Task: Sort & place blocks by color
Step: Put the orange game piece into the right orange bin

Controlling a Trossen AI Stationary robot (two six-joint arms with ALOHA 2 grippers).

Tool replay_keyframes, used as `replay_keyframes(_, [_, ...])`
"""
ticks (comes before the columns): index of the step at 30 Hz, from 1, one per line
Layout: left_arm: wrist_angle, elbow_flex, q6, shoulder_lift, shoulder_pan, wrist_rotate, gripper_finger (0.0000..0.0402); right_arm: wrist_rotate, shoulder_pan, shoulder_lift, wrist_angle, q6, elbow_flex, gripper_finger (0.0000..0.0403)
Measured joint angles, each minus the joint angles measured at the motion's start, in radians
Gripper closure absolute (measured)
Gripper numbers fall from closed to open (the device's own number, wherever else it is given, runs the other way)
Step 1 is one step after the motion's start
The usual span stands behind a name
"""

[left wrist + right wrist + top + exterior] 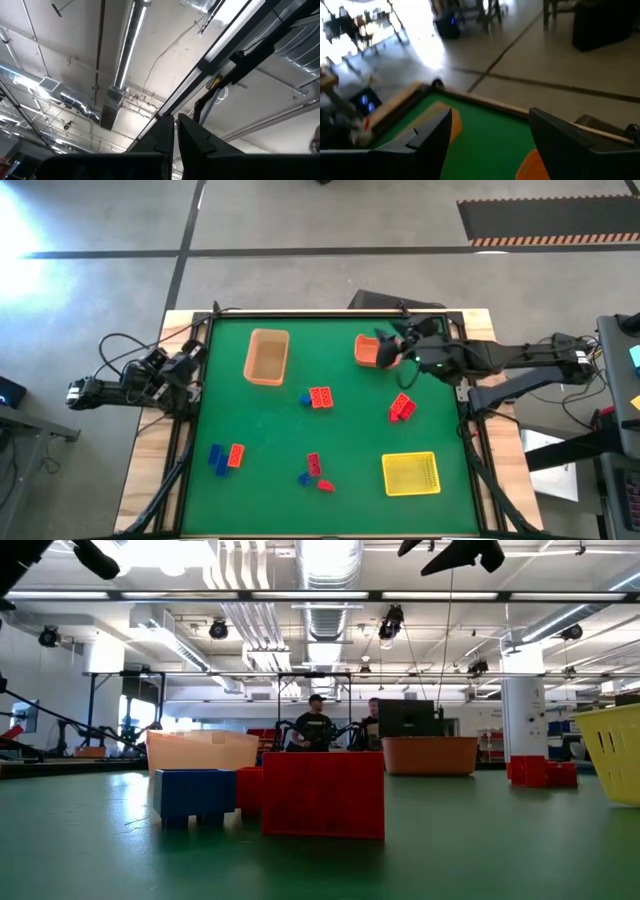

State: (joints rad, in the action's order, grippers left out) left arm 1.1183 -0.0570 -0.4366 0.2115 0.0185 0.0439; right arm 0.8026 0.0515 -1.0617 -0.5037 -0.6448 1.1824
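high view: right gripper (pixel 392 343), jaws apart, over orange bin (pixel 366 352); left gripper (pixel 175 135) jaws together, off-mat

industrial lab: exposed ceiling ducts (pixel 330 565), concrete floor (pixel 300 220)

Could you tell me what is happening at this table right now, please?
The robot is sorting coloured blocks into bins. The right hand hangs open and empty over the orange bin at the far side. The left hand is shut and parked off the table's left edge. The tan bin and yellow bin look empty, and red, blue and orange blocks lie scattered on the green mat.
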Motion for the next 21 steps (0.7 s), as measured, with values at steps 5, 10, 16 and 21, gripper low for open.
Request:
replay_keyframes(5, [-0.008, 0.0, -0.004, 0.005, 0.0, 0.06, 0.0395, -0.068, -0.007, -0.084, -0.159, -0.049, 0.093, 0.0149])
replay_keyframes(10, [-0.068, 0.0, -0.056, 0.027, 0.0, 0.292, 0.0395, -0.077, -0.006, -0.157, -0.253, -0.122, 0.138, 0.0149])
replay_keyframes(16, [-0.227, -0.015, -0.107, 0.102, 0.0, 0.47, 0.0395, -0.1, -0.006, -0.228, -0.247, -0.117, 0.18, 0.0149])
replay_keyframes(21, [-0.253, -0.023, -0.2, 0.211, 0.0, 0.498, 0.0395, -0.129, -0.006, -0.268, -0.246, -0.103, 0.227, 0.0149])
